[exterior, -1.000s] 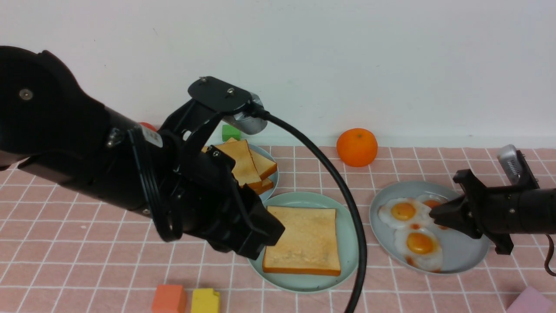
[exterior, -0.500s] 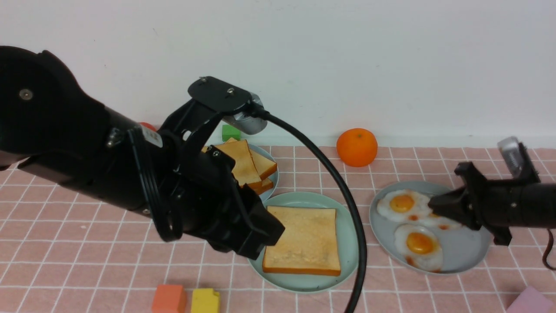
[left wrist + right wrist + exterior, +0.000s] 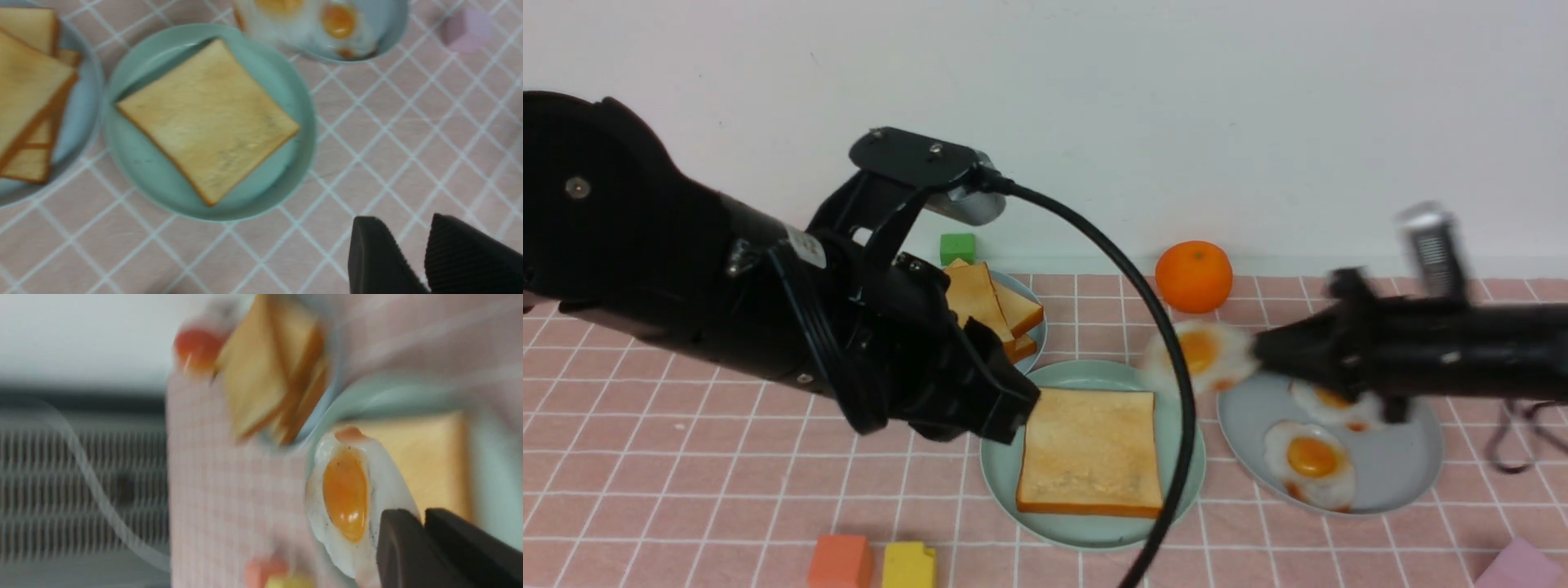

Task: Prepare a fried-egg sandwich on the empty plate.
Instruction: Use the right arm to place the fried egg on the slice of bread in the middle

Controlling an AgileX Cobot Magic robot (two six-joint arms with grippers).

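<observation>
A pink checked table point(image 3: 686, 490) holds three plates. On the mint-green plate point(image 3: 1086, 535) in the middle, one toast slice point(image 3: 1094, 449) lies flat with nothing on top of it. The right end effector point(image 3: 1258, 359) is clenched on the white rim of a fried egg point(image 3: 1196, 351) and holds it in the air, blurred, at the far right edge of the mint-green plate and clear of the toast. To the right, a grey-blue plate point(image 3: 1409, 482) carries two other eggs point(image 3: 1311, 457). The left end effector point(image 3: 425, 228) hovers at the near left of the mint-green plate, its jaws slightly parted and empty. The step in hand appears to be the egg layer. The next move likely calls for bringing the egg left and nearer, over the middle of the toast, lowering it flat and letting go (a limp egg held by one edge may fold). A second slice from the pile of toast point(image 3: 992, 314) at far left would then close the sandwich.
</observation>
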